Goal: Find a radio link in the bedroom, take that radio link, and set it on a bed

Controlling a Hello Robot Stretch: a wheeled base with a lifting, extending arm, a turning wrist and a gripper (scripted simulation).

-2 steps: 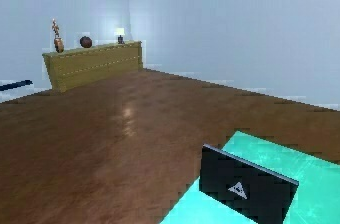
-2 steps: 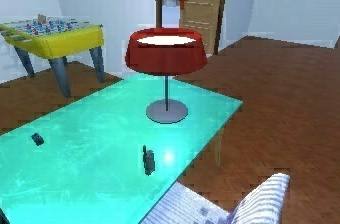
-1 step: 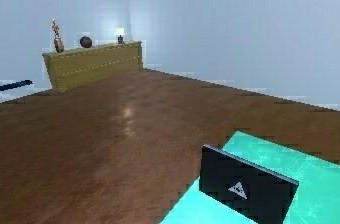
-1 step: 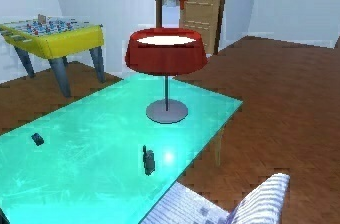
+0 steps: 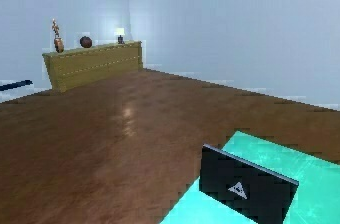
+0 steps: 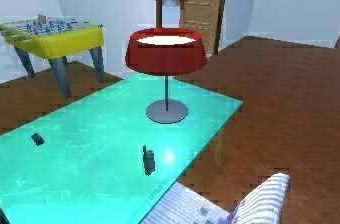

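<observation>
Noted on the turquoise table (image 6: 98, 120), arm side view: slim dark object (image 6: 148, 159), narrow, taller than wide, near-black, apparently upright, toward the table's nearer edge. No finer detail made out. Found well apart from it, toward the view's left: second dark object (image 6: 38, 139), smaller, squat, lying low on the tabletop. Cannot tell which of the two is a radio link.

Recorded farther back on the same table: red lamp (image 6: 163, 52) with a wide drum shade, thin stem and round grey base. At the table's bottom-left corner, edge of a black laptop (image 5: 246, 185), seen in the forward view with its lid up, back toward the camera.

Beyond the table: yellow football table (image 6: 53, 38) against the pale wall; wooden door (image 6: 203, 22) at the top. Striped grey-white cloth (image 6: 268, 200) at the lower right.

Forward view, far wall: wooden dresser (image 5: 93, 62) bearing a vase (image 5: 58, 42), a dark ball (image 5: 86, 42) and a small lit lamp (image 5: 120, 35).

Gripper's hold and finger state: cannot tell.
</observation>
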